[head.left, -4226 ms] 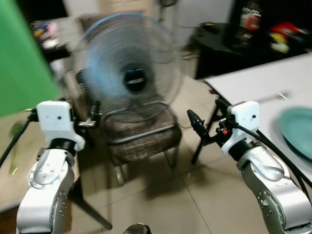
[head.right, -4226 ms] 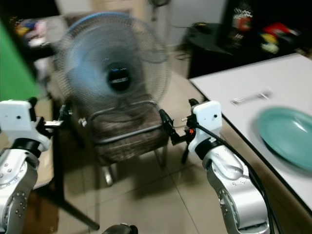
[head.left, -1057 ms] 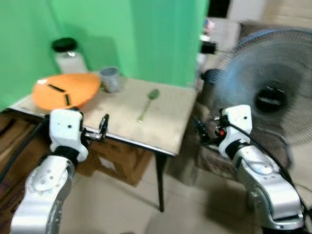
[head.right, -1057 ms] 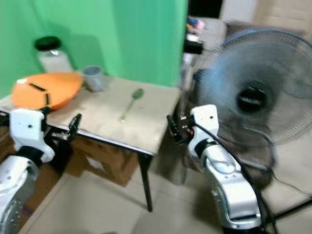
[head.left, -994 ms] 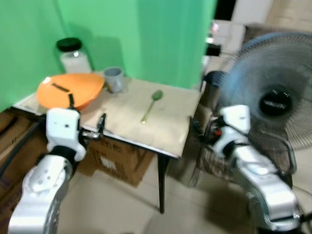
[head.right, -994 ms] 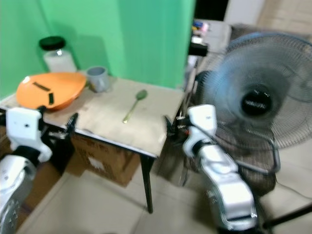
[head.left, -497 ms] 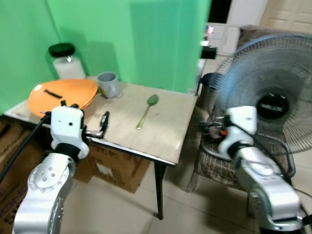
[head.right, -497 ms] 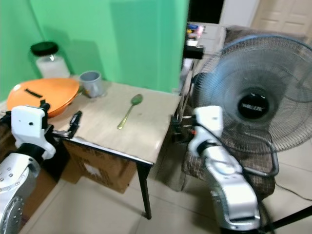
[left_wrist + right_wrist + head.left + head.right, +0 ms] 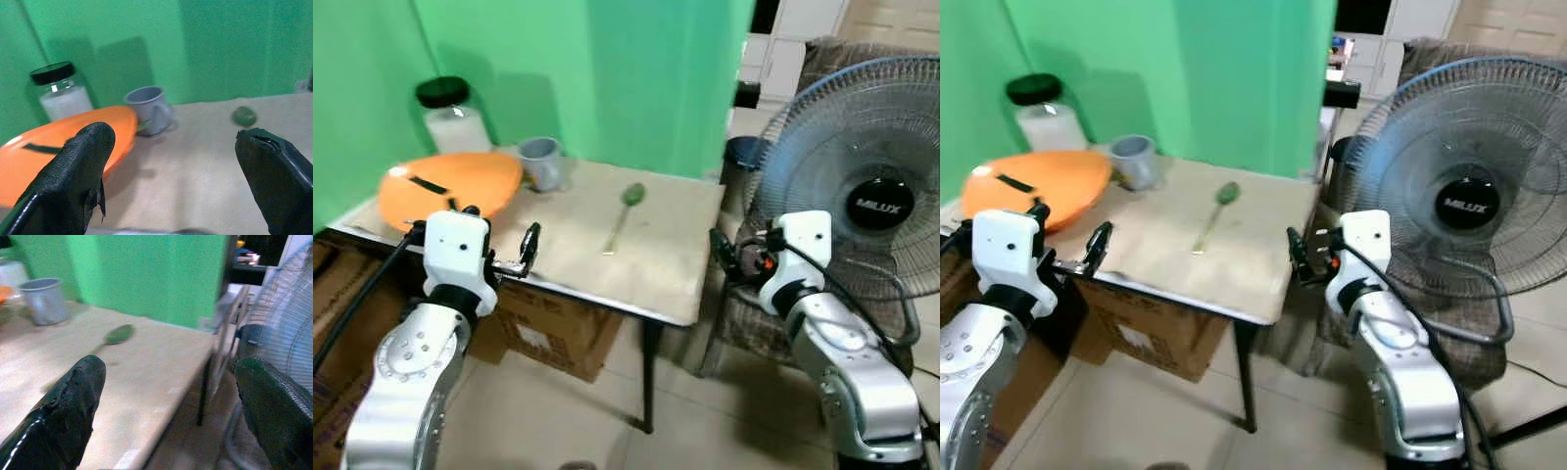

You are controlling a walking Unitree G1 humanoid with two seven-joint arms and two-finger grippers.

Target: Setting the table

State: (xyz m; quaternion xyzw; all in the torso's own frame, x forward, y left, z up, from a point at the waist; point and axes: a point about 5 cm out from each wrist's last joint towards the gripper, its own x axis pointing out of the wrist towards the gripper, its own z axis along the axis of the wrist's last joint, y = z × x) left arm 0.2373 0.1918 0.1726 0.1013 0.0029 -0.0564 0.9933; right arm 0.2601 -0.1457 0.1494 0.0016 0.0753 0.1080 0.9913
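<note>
left gripper (image 9: 527, 253): fingers spread apart, empty, at the near edge of the beige square table (image 9: 675, 274).
right gripper (image 9: 1295, 257): fingers spread apart, empty, just off the table's right edge.
green spoon (image 9: 624, 211): flat on the table, ahead of and between both grippers.
orange oval plate (image 9: 460, 183): ahead-left of the left gripper.
grey mug (image 9: 541, 163): beside the plate's right side.
blue-rimmed fan (image 9: 1469, 186): right of the right gripper.

Even, bright indoor light; soft shadows on the green backdrop (image 9: 607, 69); wrist views slightly blurred.
</note>
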